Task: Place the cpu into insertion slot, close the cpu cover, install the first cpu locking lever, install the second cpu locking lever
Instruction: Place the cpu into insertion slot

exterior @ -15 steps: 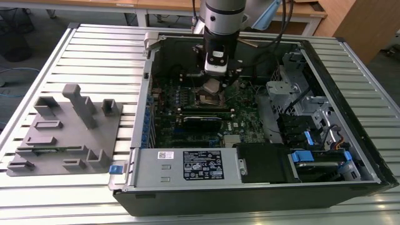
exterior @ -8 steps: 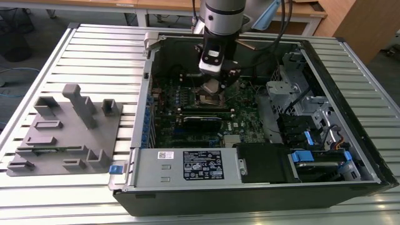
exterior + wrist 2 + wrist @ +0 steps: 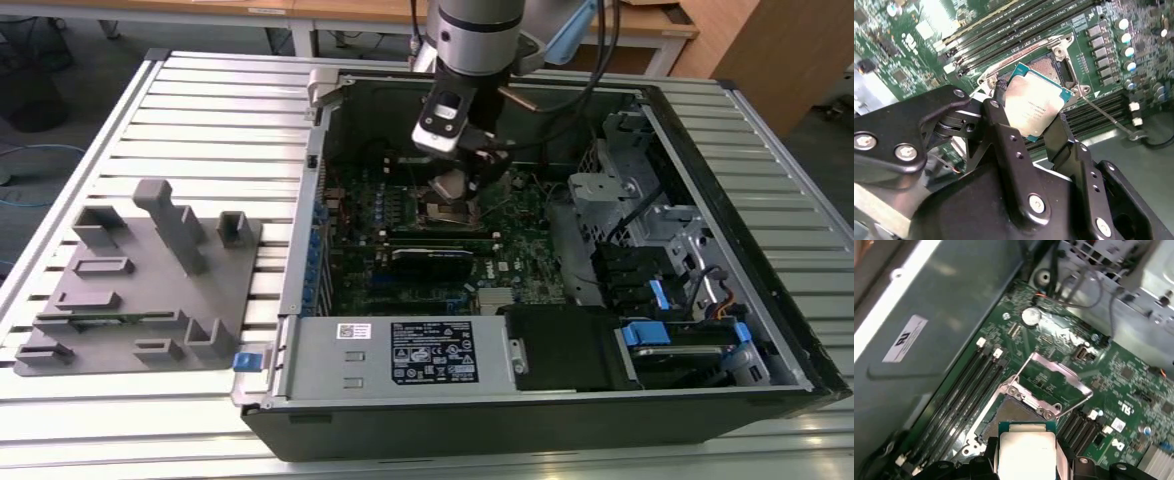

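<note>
My gripper (image 3: 457,178) reaches down into the open computer case and is shut on the cpu (image 3: 451,187). In the second wrist view the black fingers (image 3: 1000,107) clamp two opposite edges of the silvery cpu (image 3: 1035,106), which is tilted just above the insertion slot (image 3: 1053,70). The first wrist view has the cpu (image 3: 1026,452) between the gripper (image 3: 1026,462) fingers, close to the dark insertion slot (image 3: 1010,415). The cpu cover (image 3: 1059,371) stands hinged open beyond the slot. A thin locking lever (image 3: 1106,116) sticks out beside the socket, unlatched.
Memory slots (image 3: 961,395) run along both sides of the socket. A black expansion card (image 3: 434,257) lies nearer the power supply (image 3: 427,355). Drive cages (image 3: 641,210) fill the exterior view's right of the case. A grey fixture tray (image 3: 134,280) sits on the table at the left.
</note>
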